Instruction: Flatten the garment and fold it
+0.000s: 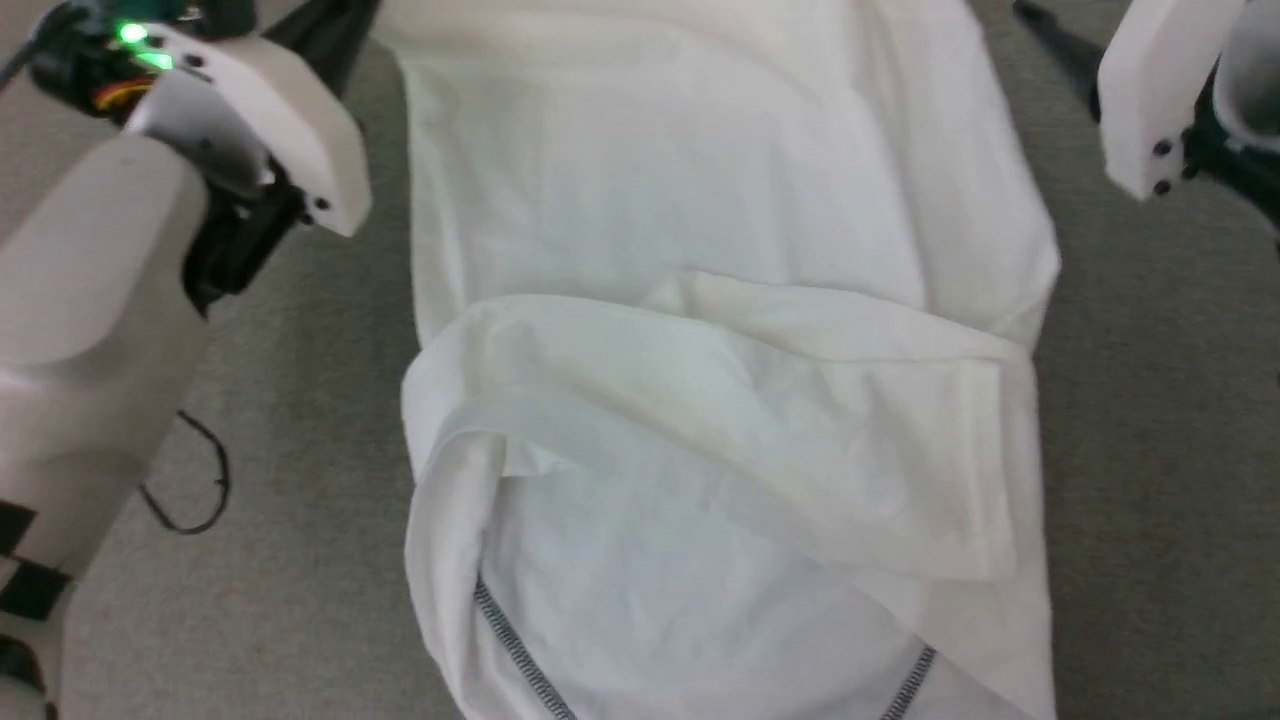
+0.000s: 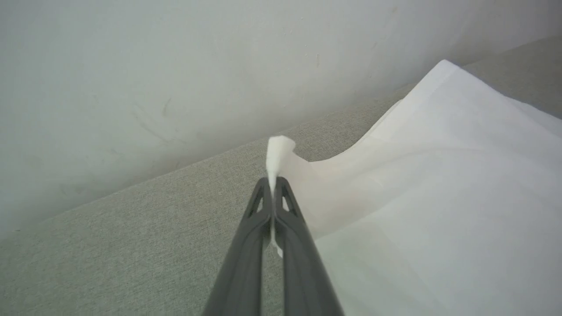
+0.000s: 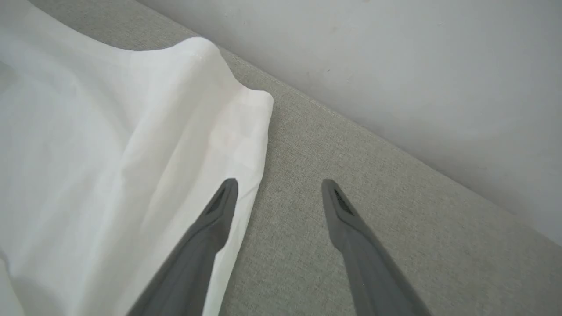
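Pinching the garment's edge well between its fingers, the left gripper (image 2: 274, 193), jaws closed, had cloth showing past its tips, while the right gripper (image 3: 279, 188) stood with jaws open, empty.

Overhead plus wrist-level, same garment (image 1: 700, 200)

This looks like a bare robot test room, more lab than home. A flat worktop covered in grey-green woven cloth (image 1: 1150, 450) runs up to a plain, scuffed pale grey wall (image 2: 175, 66). A thin black cable loop (image 1: 226, 478) lies loose on the worktop, near a large white thin-fabric shirt (image 1: 700, 200). A small green indicator light (image 1: 130, 35) glows on a white-cased robot arm (image 1: 250, 120).
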Motion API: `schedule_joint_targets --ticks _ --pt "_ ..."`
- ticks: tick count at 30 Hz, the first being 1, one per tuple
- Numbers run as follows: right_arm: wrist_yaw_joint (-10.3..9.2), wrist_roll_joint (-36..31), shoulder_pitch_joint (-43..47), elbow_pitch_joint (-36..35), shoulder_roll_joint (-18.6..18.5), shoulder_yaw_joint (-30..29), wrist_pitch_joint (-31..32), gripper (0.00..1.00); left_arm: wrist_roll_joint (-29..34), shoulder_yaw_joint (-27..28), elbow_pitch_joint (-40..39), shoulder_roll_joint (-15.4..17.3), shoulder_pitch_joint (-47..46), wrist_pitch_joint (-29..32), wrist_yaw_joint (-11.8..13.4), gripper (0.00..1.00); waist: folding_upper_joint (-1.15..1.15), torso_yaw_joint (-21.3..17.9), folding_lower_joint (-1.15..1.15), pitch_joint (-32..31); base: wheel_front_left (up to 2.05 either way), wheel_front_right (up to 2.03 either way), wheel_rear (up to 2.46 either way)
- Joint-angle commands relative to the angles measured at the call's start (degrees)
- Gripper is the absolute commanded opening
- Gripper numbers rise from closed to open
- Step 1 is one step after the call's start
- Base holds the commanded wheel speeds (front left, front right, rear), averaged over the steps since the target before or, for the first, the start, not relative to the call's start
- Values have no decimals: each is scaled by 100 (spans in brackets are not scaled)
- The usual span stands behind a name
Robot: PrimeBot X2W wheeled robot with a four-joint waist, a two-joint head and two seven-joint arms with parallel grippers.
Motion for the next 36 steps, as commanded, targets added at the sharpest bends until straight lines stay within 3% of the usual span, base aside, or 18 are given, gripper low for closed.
schedule_joint_targets --ticks 1,9,14,18,19,20,21,25,36 --pt "-6 -8 -331 413 -74 163 83 100 79 -52 -99 -123 14 -79 47 0 0 612 0 339 0 0 0" --pt "-6 -9 -1245 2027 -23 732 147 100 167 -154 -270 -497 -103 -313 67 0 0 1028 0 530 0 0 0" --pt "-6 -100 -1469 2534 -111 1235 27 100 193 -192 -258 -613 -179 -408 43 0 0 1161 0 619 0 0 0" --pt "-6 220 -1437 2853 -126 1524 55 100 187 -211 -193 -662 -202 -481 18 0 0 1197 0 646 0 0 0" --pt "-6 274 -1426 2903 -152 1641 98 80 186 -214 -162 -667 -205 -499 12 0 0 1195 0 646 0 0 0" --pt "-6 274 -1426 2903 -152 1641 98 80 186 -214 -162 -667 -205 -499 12 0 0 1195 0 646 0 0 0" --pt "-6 307 -1421 2936 -192 1765 126 0 188 -218 -128 -668 -211 -515 7 0 0 1185 0 643 0 0 0" --pt "-6 356 -1512 3062 -360 1993 -128 0 175 -210 24 -671 -230 -590 -7 0 0 1087 0 594 0 0 0" --pt "-6 1 -1749 3448 -444 1909 -2113 0 118 -46 687 -468 -129 -1040 34 0 0 453 0 -190 0 0 0"
